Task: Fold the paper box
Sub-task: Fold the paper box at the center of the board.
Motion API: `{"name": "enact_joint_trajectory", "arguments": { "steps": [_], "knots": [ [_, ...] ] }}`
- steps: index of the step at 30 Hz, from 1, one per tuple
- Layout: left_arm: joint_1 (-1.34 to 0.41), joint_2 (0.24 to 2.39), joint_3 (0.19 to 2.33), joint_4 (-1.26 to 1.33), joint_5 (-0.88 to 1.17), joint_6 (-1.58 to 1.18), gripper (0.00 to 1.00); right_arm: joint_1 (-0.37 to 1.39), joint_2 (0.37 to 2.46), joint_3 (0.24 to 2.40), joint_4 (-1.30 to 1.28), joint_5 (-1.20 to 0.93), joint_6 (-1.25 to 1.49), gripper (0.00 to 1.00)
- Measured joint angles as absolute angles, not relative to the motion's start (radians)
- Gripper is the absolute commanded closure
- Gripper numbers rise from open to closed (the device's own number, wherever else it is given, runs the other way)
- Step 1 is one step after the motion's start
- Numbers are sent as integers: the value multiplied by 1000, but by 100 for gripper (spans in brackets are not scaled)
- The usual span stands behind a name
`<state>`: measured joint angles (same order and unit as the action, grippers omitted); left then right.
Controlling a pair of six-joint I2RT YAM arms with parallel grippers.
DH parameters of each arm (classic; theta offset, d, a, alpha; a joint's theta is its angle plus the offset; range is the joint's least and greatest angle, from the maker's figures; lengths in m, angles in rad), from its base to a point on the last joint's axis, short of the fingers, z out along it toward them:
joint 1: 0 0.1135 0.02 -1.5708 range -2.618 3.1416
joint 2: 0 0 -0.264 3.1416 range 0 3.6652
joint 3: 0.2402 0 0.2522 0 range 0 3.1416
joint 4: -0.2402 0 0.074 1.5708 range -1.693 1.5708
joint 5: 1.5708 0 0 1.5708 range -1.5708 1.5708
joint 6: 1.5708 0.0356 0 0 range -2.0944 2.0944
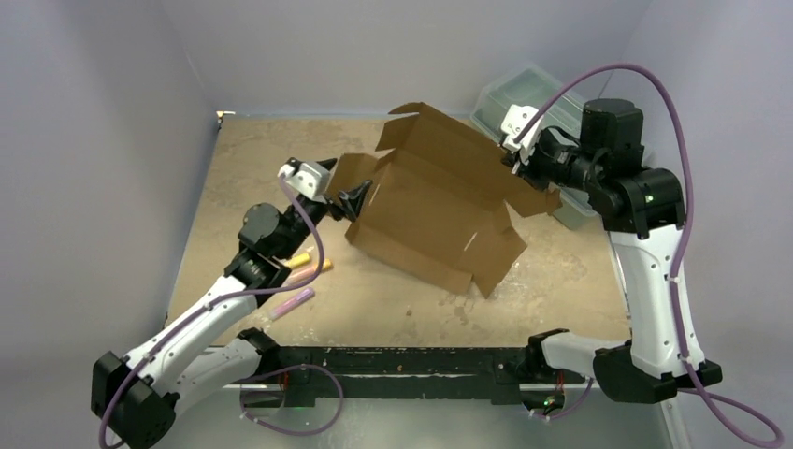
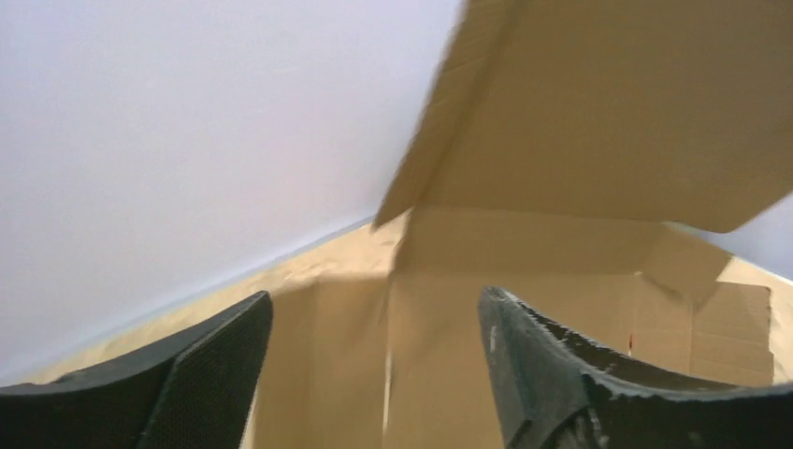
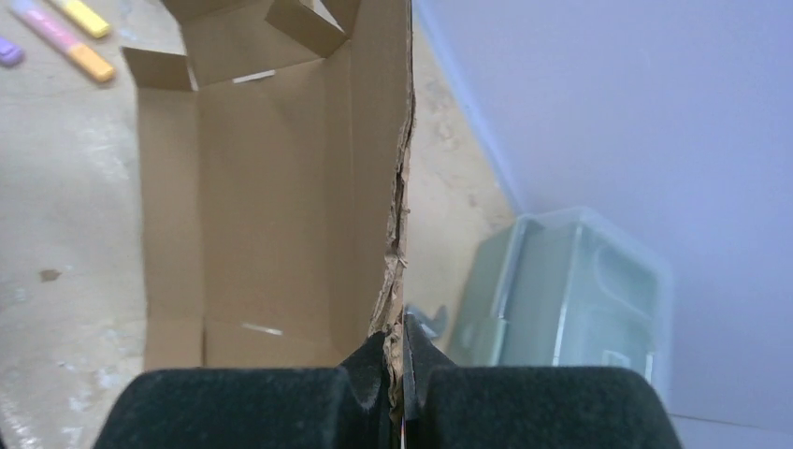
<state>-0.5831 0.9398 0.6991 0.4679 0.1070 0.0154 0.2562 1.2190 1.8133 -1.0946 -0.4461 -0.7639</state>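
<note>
The paper box [image 1: 435, 201] is a brown cardboard die-cut sheet, partly folded, tilted up in the middle of the table. My right gripper [image 1: 517, 154] is shut on its far right edge; in the right wrist view the frayed cardboard edge [image 3: 397, 253] runs straight into the closed fingers [image 3: 399, 369]. My left gripper [image 1: 353, 199] is open at the box's left side flap. In the left wrist view the open fingers [image 2: 510, 355] straddle a cardboard panel [image 2: 411, 346], with a large flap [image 2: 608, 103] standing above.
A translucent grey-green plastic toolbox [image 1: 528, 103] stands at the back right, behind my right gripper, also in the right wrist view [image 3: 561, 290]. Several coloured markers [image 1: 304, 267] lie on the table by my left arm. White walls close in on three sides.
</note>
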Motion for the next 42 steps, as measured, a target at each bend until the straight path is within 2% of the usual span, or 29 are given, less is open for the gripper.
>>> {"name": "enact_joint_trajectory", "arguments": {
  "steps": [3, 6, 8, 11, 18, 23, 28, 37, 40, 42],
  "knots": [
    [-582, 866, 658, 431, -40, -33, 7, 256, 1222, 1851, -1094, -426, -791, 100],
    [-561, 832, 588, 432, -139, -73, 8, 256, 1236, 1888, -1102, -407, -826, 100],
    [-538, 850, 555, 438, -161, -97, 12, 256, 1248, 1905, -1106, -402, -844, 100],
    [-488, 929, 541, 461, -148, -132, 16, 256, 1267, 1915, -1111, -393, -871, 100],
    [-334, 1146, 474, 693, 22, -228, 18, 256, 1274, 1908, -1129, -388, -905, 100],
    [-334, 1226, 435, 835, 144, -249, 25, 256, 1268, 1866, -1129, -396, -918, 100],
    [-334, 1264, 441, 907, 205, -253, 43, 256, 1268, 1837, -1129, -411, -919, 100],
    [-334, 1384, 522, 896, 215, -244, 48, 256, 1268, 1835, -1130, -432, -918, 100],
    [-334, 1397, 539, 895, 213, -237, 55, 256, 1268, 1835, -1131, -441, -917, 100],
    [-334, 1410, 554, 896, 214, -226, 69, 256, 1269, 1835, -1135, -447, -917, 100]
  ]
}}
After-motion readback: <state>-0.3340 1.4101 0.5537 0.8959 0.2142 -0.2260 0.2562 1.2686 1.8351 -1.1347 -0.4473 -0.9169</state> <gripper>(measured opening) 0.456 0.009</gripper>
